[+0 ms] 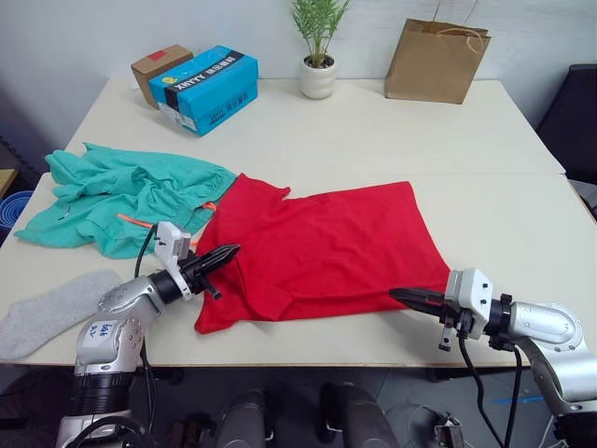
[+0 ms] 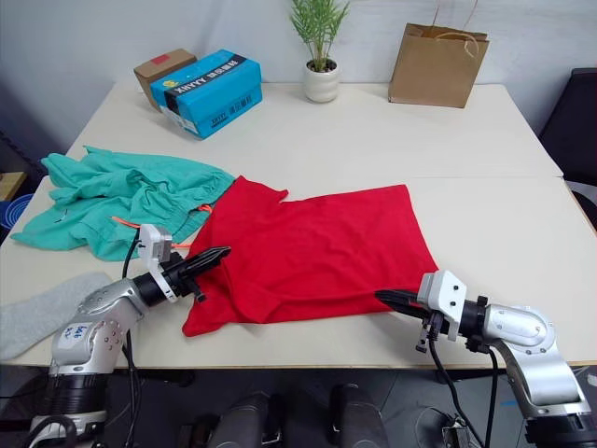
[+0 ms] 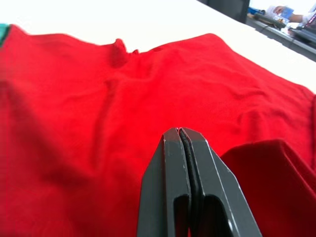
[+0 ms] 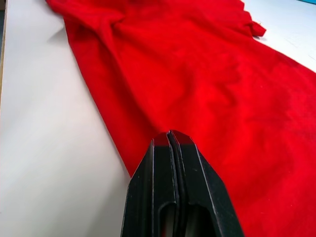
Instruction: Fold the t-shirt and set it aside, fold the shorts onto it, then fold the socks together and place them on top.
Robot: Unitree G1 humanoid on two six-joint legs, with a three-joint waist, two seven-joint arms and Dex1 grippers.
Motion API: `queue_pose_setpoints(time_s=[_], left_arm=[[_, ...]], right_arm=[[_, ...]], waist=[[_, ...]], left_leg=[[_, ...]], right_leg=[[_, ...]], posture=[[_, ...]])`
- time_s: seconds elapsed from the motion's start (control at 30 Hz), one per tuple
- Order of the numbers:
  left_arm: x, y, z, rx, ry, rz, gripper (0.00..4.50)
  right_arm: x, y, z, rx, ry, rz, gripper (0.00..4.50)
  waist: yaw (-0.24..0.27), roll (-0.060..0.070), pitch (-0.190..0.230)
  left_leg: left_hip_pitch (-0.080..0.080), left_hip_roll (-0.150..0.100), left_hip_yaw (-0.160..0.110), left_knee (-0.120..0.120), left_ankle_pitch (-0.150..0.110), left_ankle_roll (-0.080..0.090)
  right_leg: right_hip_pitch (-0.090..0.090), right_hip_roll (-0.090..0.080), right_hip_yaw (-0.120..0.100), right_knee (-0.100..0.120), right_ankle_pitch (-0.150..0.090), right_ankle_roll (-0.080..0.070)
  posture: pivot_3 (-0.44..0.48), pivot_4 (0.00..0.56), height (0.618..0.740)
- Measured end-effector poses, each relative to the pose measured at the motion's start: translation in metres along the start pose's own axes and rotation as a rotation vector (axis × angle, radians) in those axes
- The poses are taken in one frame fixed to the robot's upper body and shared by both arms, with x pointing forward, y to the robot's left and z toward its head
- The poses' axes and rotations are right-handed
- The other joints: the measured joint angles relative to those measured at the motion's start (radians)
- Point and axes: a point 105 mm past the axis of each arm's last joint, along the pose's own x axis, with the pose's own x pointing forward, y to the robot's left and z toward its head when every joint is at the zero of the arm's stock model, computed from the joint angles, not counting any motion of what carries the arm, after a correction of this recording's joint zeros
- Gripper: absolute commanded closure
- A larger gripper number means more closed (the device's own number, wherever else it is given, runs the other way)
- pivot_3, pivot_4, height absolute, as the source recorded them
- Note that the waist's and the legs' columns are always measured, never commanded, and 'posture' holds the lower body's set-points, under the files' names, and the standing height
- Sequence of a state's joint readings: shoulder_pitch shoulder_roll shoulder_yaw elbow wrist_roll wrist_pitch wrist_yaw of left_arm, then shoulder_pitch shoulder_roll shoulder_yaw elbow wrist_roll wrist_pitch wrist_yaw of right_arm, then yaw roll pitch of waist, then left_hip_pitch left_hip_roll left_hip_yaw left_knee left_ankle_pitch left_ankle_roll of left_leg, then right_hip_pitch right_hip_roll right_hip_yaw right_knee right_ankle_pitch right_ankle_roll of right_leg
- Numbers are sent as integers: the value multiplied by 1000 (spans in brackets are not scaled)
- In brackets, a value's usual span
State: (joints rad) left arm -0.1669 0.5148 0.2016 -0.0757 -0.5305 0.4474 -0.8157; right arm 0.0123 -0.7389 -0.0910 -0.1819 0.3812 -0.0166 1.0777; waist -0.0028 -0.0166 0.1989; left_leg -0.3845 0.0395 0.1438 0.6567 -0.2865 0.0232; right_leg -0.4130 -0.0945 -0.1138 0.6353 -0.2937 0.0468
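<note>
Red cotton fills the near middle of the pale table [image 1: 392, 131]: the t-shirt [image 1: 326, 247] lies spread with its long axis running across the tabletop, one short end toward the robot's left and the other toward its right, its near left corner almost at the table's front edge. The left gripper [image 1: 229, 252] hangs over the shirt's left end, fingers pressed together and holding nothing. The right gripper [image 1: 403, 296] sits at the shirt's near right corner, fingers likewise closed and empty, tips at the cloth's hem. Teal shorts [image 1: 121, 191] lie crumpled just beside the shirt on the left, an orange drawstring [image 1: 132, 220] trailing from them. A grey sock [image 1: 51, 310] lies near the front left edge. Bare tabletop stretches open behind the shirt and on its right. Along the far edge stand a blue box [image 1: 210, 89], a brown carton [image 1: 159, 70], a potted plant [image 1: 317, 47] and a paper bag [image 1: 437, 61].
</note>
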Motion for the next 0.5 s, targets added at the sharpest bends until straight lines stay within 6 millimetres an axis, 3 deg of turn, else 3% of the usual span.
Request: queue_pose_setpoints(time_s=[0.13,0.23,0.37,0.5], left_arm=[[-26,-4,9,155,122,-89,4474],[-37,-16,-6,197,239,-182,4474],[-32,-29,-20,213,301,-279,4474],[-15,-40,-20,257,284,-353,4474]], right_arm=[[0,1,2,4,3,3,4500],[1,1,4,8,5,5,4500],[2,2,6,3,3,4,4500],[2,1,5,11,7,1,4500]], waist=[[1,0,0],[3,1,0],[6,1,0],[4,1,0]], left_leg=[[0,0,0,0,-1,-2],[0,0,0,-1,-2,-2],[-1,0,0,-1,-3,-2],[-1,0,0,-2,-1,1]], right_leg=[[0,0,0,0,-1,-1],[0,-1,1,-2,-1,-1],[0,-1,0,-3,-1,-1],[0,-1,0,-3,-1,-1]], posture=[[0,150,740],[0,150,740],[0,150,740],[0,150,740]])
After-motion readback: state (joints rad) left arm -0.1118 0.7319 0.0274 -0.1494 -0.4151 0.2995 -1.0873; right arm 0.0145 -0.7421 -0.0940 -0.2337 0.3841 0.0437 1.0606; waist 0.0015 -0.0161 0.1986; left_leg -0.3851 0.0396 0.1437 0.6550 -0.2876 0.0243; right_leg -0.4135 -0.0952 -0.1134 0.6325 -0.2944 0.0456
